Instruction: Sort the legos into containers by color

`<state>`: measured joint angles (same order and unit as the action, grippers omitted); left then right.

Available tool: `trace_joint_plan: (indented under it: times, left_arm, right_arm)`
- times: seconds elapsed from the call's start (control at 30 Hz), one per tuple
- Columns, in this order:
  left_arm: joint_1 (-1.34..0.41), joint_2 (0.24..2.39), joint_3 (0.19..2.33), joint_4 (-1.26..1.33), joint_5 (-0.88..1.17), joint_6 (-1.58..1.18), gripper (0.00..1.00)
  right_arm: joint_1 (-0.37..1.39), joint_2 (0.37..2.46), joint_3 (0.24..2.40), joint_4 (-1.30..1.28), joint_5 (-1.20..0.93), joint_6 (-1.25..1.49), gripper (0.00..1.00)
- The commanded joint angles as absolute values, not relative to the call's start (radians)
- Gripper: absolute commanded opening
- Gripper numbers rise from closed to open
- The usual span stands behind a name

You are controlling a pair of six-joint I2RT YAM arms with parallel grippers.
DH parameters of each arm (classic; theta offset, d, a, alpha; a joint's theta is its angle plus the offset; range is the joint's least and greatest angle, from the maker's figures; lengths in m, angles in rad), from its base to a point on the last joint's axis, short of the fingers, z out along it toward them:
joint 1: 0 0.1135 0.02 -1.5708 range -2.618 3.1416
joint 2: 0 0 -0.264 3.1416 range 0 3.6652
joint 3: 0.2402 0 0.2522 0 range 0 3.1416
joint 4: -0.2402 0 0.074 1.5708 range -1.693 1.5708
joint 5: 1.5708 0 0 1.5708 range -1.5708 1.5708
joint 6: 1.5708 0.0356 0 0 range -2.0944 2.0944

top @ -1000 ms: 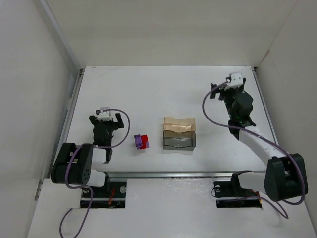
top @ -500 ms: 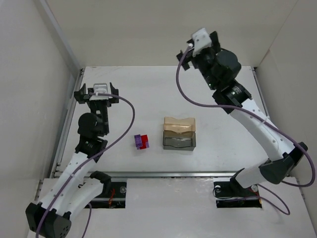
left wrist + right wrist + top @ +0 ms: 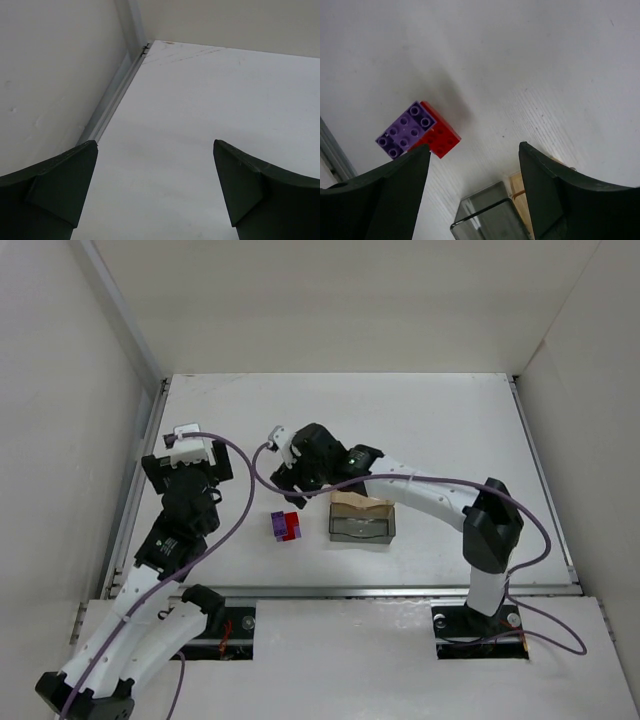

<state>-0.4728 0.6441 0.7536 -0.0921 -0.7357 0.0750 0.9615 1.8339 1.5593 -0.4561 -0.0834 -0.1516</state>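
Centre of the overhead frame: two trays sit touching, the tan-orange tray (image 3: 362,504) above the smoky grey tray (image 3: 362,528). The purple brick (image 3: 278,525) and red brick (image 3: 293,528) lie side by side, touching, on the table (image 3: 450,430) just left of the trays, outside both. My right gripper (image 3: 473,147) hovers over them, jaws parted, gripping nothing. My left gripper (image 3: 155,145), at frame left, gapes wide and holds nothing.

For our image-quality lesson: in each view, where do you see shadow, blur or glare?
Top external: soft light, no glare on the table. Right wrist: a diffuse shadow near the purple brick and red brick; the right gripper looms dark. Left wrist: the left gripper is dark, soft-edged.
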Motion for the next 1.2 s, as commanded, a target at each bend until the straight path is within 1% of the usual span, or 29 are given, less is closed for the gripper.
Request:
trace_joint_plan:
  times: [0.0, 0.03, 0.13, 0.23, 0.3, 0.47, 0.6, 0.67, 0.8, 1.0, 1.07, 1.13, 1.17]
  left_arm:
    - [-0.489, 0.635, 0.798, -0.074, -0.886, 0.011, 1.00]
    - [-0.498, 0.635, 0.798, -0.061, -0.908, 0.011, 1.00]
    - [-0.512, 0.635, 0.807, -0.028, -0.974, 0.011, 1.00]
    - [-0.555, 0.635, 0.786, 0.052, -1.026, 0.054, 1.00]
    - [-0.575, 0.635, 0.775, 0.090, -1.060, 0.095, 1.00]
    - [-0.643, 0.635, 0.756, 0.196, -1.098, 0.159, 1.00]
    - [-0.672, 0.604, 0.735, 0.219, -1.117, 0.181, 1.00]
    - [-0.692, 0.595, 0.724, 0.219, -1.117, 0.181, 1.00]
    - [-0.701, 0.574, 0.713, 0.219, -1.108, 0.181, 1.00]
    - [-0.701, 0.555, 0.704, 0.219, -1.108, 0.181, 1.00]
    - [-0.701, 0.555, 0.704, 0.210, -1.098, 0.181, 1.00]
    - [-0.701, 0.555, 0.704, 0.210, -1.098, 0.181, 1.00]
    - [-0.701, 0.555, 0.704, 0.210, -1.098, 0.181, 1.00]
  right_arm:
    - [0.965, 1.836, 1.680, -0.486, 0.035, 0.151, 0.76]
    - [0.974, 1.845, 1.695, -0.501, 0.061, 0.225, 0.76]
    - [1.026, 1.885, 1.732, -0.564, 0.135, 0.317, 0.73]
    - [1.081, 1.916, 1.767, -0.613, 0.188, 0.374, 0.71]
    - [1.107, 1.940, 1.804, -0.693, 0.263, 0.417, 0.71]
    - [1.118, 1.997, 1.829, -0.745, 0.255, 0.497, 0.71]
    - [1.118, 2.017, 1.806, -0.733, 0.255, 0.554, 0.71]
    - [1.127, 2.042, 1.805, -0.724, 0.255, 0.554, 0.70]
    - [1.146, 2.115, 1.876, -0.747, 0.264, 0.554, 0.65]
    - [1.155, 2.134, 1.885, -0.761, 0.296, 0.554, 0.63]
    - [1.155, 2.143, 1.905, -0.761, 0.305, 0.554, 0.61]
    - [1.155, 2.154, 1.916, -0.784, 0.317, 0.554, 0.56]
    - [1.155, 2.163, 1.916, -0.784, 0.318, 0.563, 0.46]
